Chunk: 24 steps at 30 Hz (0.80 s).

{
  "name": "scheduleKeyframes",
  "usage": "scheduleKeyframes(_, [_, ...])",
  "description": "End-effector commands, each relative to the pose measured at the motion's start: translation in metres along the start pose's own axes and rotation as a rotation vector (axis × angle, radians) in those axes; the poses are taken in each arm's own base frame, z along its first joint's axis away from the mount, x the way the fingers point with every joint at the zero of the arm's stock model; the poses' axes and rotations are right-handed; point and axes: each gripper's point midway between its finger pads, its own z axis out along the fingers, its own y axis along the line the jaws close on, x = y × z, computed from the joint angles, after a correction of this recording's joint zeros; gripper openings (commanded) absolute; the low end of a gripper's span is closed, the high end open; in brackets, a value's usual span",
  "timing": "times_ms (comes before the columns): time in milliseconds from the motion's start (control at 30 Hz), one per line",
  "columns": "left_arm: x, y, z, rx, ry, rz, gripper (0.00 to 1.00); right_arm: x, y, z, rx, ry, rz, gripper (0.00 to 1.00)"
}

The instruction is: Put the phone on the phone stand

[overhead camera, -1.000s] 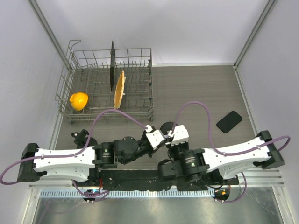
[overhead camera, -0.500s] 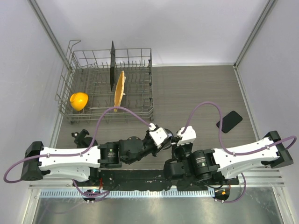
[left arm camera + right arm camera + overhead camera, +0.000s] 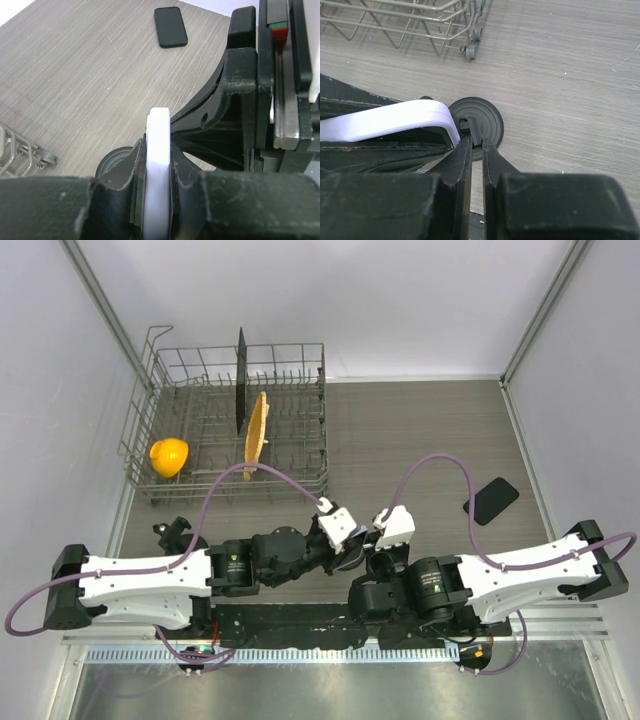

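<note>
Phone (image 3: 491,500) well apart from stand (image 3: 489,121), dish rack (image 3: 312,420)

1. The left arm (image 3: 140,585) lay low along the near edge, its base at the near left, its forearm reaching right toward the middle.
2. The left gripper (image 3: 348,548) sat near the centre, just beside the right one.
3. Its fingers (image 3: 131,170) were clamped from both sides on the upright white plate of the phone stand (image 3: 157,170).
4. The right arm (image 3: 520,570) mirrored it, its base at the near right, its elbow folded near the middle and its wrist angled up toward the far left.
5. The right gripper (image 3: 368,552) pointed mostly sideways, its fingers (image 3: 462,165) drawn almost together with only a thin slit between them.
</note>
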Motion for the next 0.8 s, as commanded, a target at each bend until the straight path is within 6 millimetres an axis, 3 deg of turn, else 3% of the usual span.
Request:
scheduleKeyframes(0, [-0.018,0.139,-0.01,-0.619,-0.047,0.016,0.0,-0.035,0.138,-0.081,-0.468,0.278,0.527,0.16])
scheduleKeyframes(200, [-0.012,0.135,-0.005,-0.599,-0.025,0.029,0.0,-0.039,0.138,-0.092,-0.522,0.31,0.438,0.37])
scheduleKeyframes(233, [-0.011,0.135,-0.004,-0.596,-0.024,0.03,0.0,-0.04,0.138,-0.095,-0.532,0.316,0.416,0.45])
scheduleKeyframes(367, [-0.012,0.135,-0.006,-0.595,-0.025,0.032,0.0,-0.037,0.124,-0.097,-0.539,0.326,0.324,0.55])
scheduleKeyframes(467, [-0.012,0.135,-0.008,-0.59,-0.023,0.033,0.0,-0.036,0.115,-0.101,-0.584,0.322,0.268,0.57])
scheduleKeyframes(633, [-0.02,0.125,-0.015,-0.506,-0.054,0.019,0.0,-0.027,0.056,-0.065,-0.43,0.254,0.242,0.59])
scheduleKeyframes(667, [-0.024,0.121,-0.016,-0.478,-0.073,-0.011,0.0,-0.033,0.038,-0.044,-0.353,0.23,0.27,0.58])
scheduleKeyframes(767, [-0.033,0.105,-0.021,-0.365,-0.114,-0.023,0.0,-0.027,0.009,-0.012,-0.307,0.238,0.203,0.55])
